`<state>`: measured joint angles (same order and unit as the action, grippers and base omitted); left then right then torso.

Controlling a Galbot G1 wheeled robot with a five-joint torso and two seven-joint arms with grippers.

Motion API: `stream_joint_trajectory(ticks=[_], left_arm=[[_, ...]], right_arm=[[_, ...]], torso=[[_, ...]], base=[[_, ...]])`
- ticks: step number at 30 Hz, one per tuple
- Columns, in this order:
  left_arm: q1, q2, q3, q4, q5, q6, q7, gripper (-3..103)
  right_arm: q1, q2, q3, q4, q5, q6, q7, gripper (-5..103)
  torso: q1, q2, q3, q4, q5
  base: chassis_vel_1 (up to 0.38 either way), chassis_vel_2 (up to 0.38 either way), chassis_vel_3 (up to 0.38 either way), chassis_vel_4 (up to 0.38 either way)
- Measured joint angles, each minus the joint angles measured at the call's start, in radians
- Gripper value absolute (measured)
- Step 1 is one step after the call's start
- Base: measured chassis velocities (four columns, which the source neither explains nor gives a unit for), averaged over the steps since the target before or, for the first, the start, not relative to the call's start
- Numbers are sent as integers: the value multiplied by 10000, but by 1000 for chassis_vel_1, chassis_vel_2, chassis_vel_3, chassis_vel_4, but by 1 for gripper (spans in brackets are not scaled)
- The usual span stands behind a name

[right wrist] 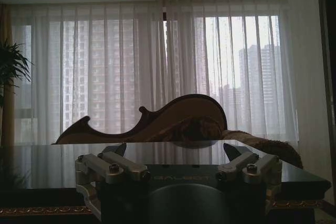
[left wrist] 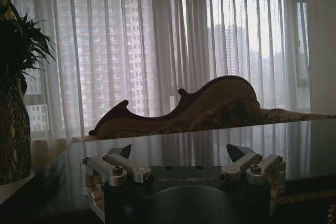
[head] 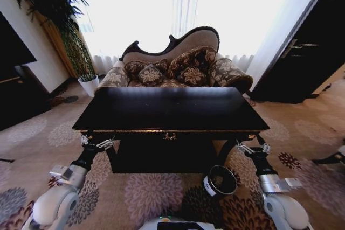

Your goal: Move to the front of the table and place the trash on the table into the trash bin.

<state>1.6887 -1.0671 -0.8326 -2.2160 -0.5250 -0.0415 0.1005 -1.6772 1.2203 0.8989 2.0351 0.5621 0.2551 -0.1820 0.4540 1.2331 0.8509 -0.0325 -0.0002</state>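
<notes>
- The table (head: pixel 170 109) is being faced squarely from its front rail, and its glossy black top is seen bare; no trash is made out on it, so which way the trash lies from the fingers cannot be told
- The trash bin (head: pixel 220 180) is standing upright on the carpet just in front of the table, its mouth open upward; it is nearer to the right gripper (head: pixel 251 147) than to the left gripper (head: pixel 96 144)
- Both grippers are being held low at the table's front corners, pointing forward along the top
- The fingers of both grippers are seen spread apart, with nothing between them, in the wrist views
</notes>
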Motion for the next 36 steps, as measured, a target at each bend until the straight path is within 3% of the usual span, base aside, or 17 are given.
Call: stream_joint_trajectory(ticks=[36], left_arm=[[0, 0, 0, 0, 0, 0, 0, 100]], right_arm=[[-1, 1, 0, -1, 0, 1, -1, 100]], torso=[[-2, 1, -1, -1, 0]], base=[[125, -130, -131, 125]])
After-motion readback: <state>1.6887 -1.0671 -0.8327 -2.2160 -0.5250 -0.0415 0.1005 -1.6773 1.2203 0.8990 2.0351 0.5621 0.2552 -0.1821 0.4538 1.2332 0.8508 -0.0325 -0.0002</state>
